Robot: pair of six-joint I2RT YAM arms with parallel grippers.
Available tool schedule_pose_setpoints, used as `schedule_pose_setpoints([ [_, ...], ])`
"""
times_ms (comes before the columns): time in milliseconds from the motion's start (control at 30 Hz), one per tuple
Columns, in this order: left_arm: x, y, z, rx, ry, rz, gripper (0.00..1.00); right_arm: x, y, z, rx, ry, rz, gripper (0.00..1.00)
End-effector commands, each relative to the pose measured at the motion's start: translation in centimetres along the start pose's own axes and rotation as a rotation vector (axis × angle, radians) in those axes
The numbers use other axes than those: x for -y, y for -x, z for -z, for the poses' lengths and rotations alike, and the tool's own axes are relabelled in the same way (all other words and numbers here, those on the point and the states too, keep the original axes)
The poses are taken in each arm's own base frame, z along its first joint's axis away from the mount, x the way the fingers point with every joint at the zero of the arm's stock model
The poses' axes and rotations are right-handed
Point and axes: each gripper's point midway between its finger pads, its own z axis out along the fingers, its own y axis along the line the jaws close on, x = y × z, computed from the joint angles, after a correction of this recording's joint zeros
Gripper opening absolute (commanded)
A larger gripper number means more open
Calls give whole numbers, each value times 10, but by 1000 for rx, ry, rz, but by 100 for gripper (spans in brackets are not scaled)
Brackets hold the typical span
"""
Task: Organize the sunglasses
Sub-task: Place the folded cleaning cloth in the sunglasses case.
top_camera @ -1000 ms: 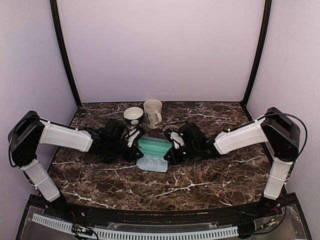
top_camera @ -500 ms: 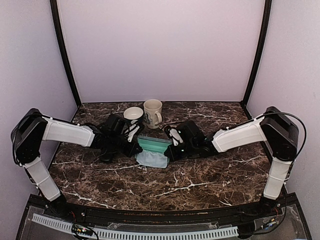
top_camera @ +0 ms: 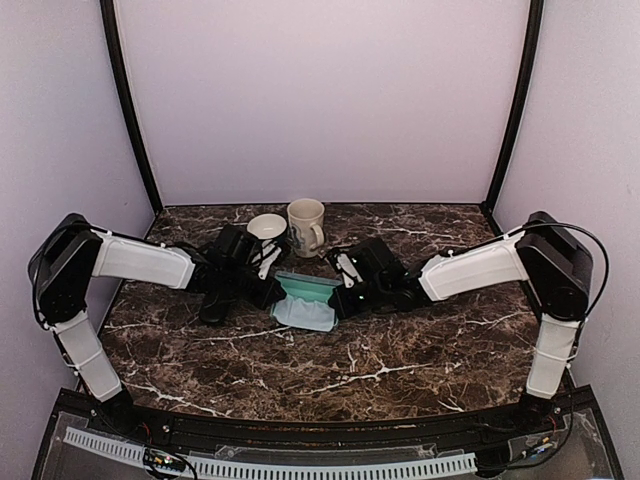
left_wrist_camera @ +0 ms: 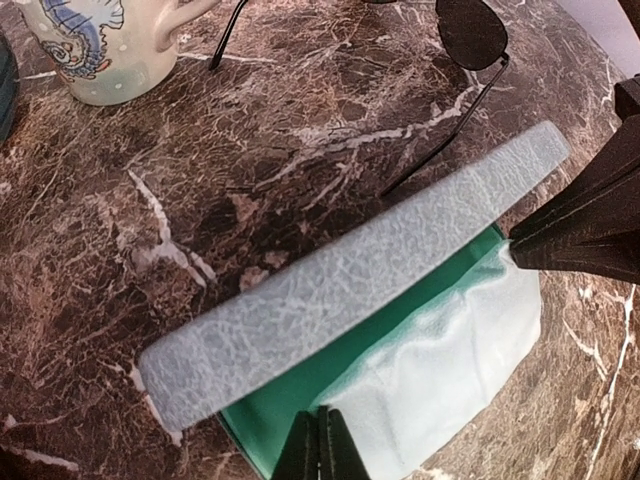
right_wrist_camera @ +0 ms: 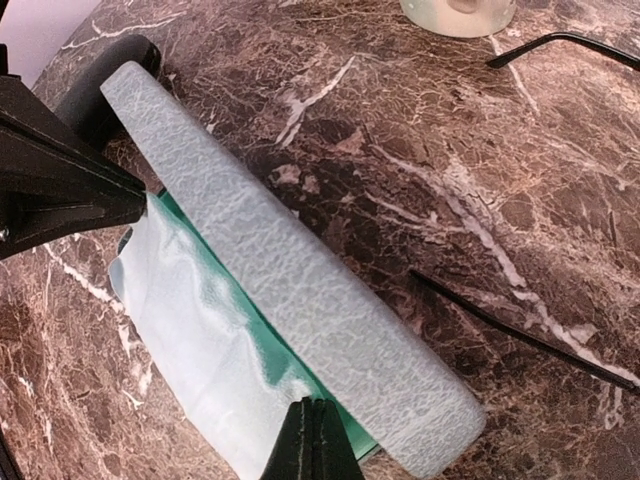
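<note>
The grey-blue case [top_camera: 308, 290] lies open at the table's middle, its lid [left_wrist_camera: 340, 290] raised over green lining. A pale cloth [left_wrist_camera: 450, 370] drapes out of it. My left gripper [left_wrist_camera: 322, 440] is shut on the cloth's left corner. My right gripper [right_wrist_camera: 312, 432] is shut on its right corner [right_wrist_camera: 290, 390]. The black wire-framed sunglasses [left_wrist_camera: 470, 35] lie behind the case, with one slim arm [right_wrist_camera: 520, 335] on the marble beside the lid. The brownish sunglasses are out of view.
A cream mug [top_camera: 306, 226] and a small bowl [top_camera: 266, 228] stand behind the case. A black oval case [right_wrist_camera: 110, 80] lies by the left arm. Purple walls close off the back and sides.
Both grippers have moved toward the back with the cloth. Less of the cloth hangs out over the front of the case now.
</note>
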Motion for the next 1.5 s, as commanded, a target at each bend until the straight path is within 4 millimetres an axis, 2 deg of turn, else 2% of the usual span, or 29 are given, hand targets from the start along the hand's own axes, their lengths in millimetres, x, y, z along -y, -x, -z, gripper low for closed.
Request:
schedule_pose_setpoints([
  [0,-6,8,-1,3,27,-3,0,4,11,-5,26,-27,9,0],
  [300,-9,4,-8,-11,29,-4,0,11,11,-8,24,-62,23,0],
  [967,-7,4,-8,-10,20,-2,0,11,10,-17,42,-61,54,0],
  [1467,-4,0,-4,-13,7,10,0,3,11,-15,78,-54,93,0],
])
